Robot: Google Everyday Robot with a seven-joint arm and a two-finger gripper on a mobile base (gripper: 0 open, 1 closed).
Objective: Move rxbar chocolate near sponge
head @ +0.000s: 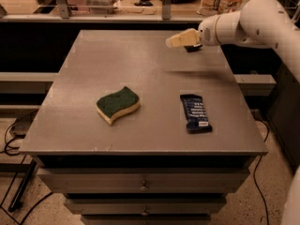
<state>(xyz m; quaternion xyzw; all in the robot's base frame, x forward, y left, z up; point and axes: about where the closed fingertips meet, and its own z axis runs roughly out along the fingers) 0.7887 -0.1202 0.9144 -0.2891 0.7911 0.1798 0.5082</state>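
Evidently the task stood at its opening step, the reach toward the bar, since the rxbar chocolate [195, 112] lay flat and untouched on the table [89, 60], toward the right and near the back edge. The sponge [118, 105] sat well apart from it, to the left, about midway across the table and nearer the front edge. The tool [175, 41] hung in the air over the far right part of the table, close to the back edge, pointing left at the end of the white arm [253, 18] and touching neither object. Whether it was released or clenched could not be told; no task object was in it. The next move would seem to call for bringing the tool down over the bar, lined up across its narrow width.
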